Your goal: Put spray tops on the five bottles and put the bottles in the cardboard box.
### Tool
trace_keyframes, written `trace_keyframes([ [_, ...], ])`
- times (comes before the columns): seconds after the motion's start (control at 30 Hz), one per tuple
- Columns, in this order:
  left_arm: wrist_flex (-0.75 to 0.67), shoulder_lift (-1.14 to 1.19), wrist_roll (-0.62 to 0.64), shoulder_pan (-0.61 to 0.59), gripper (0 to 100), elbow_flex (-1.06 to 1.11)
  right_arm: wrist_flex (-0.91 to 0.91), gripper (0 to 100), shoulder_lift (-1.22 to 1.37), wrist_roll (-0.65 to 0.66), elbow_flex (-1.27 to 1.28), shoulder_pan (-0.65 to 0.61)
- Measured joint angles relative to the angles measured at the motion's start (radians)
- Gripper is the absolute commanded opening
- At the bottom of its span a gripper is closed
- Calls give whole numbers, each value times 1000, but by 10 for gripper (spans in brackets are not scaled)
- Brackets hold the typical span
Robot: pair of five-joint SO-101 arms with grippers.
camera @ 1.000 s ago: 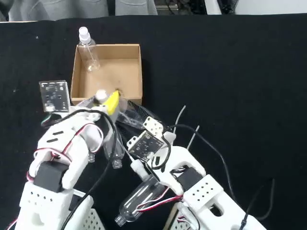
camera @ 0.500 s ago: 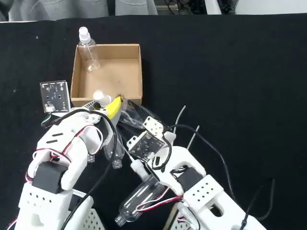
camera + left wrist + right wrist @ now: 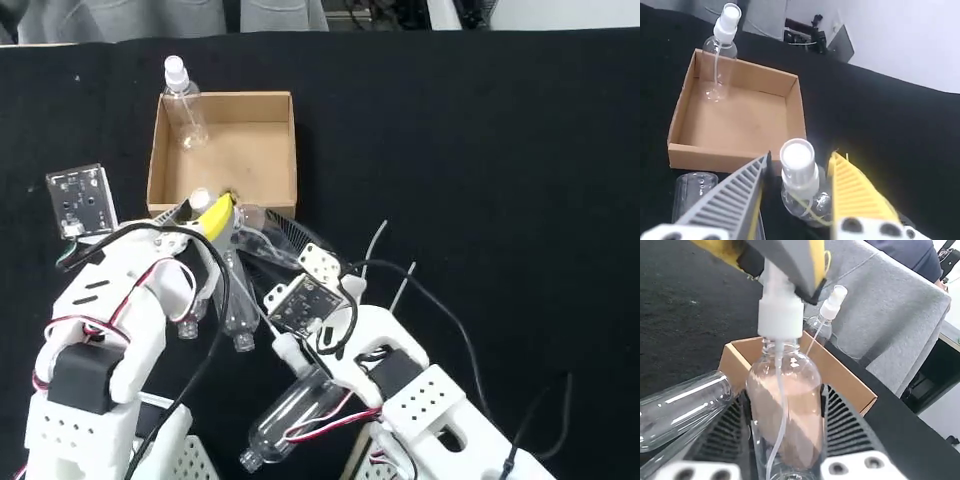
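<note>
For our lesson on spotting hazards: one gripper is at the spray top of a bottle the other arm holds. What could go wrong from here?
1. The held bottle might twist in the right gripper if the left gripper turns the spray top, leaving it loose.
2. An uncapped bottle lies right beside the right gripper; a move toward the cardboard box could roll it away.

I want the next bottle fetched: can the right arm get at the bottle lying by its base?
Probably not: the right gripper is shut on a second bottle, and the lying bottle sits under that arm.
</note>
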Motion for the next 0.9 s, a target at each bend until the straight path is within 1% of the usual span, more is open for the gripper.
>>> trace_keyframes([
  [0.37,2,0,0,-2,183,-49,0,11,0,0,0,3],
  [0.77,2,-2,6,-146,182,-72,0,11,0,0,0,3],
  [0.87,-21,-2,9,-176,182,-72,0,11,0,0,0,3],
  [0.9,-35,-2,28,-189,182,-71,0,11,0,0,0,3],
])
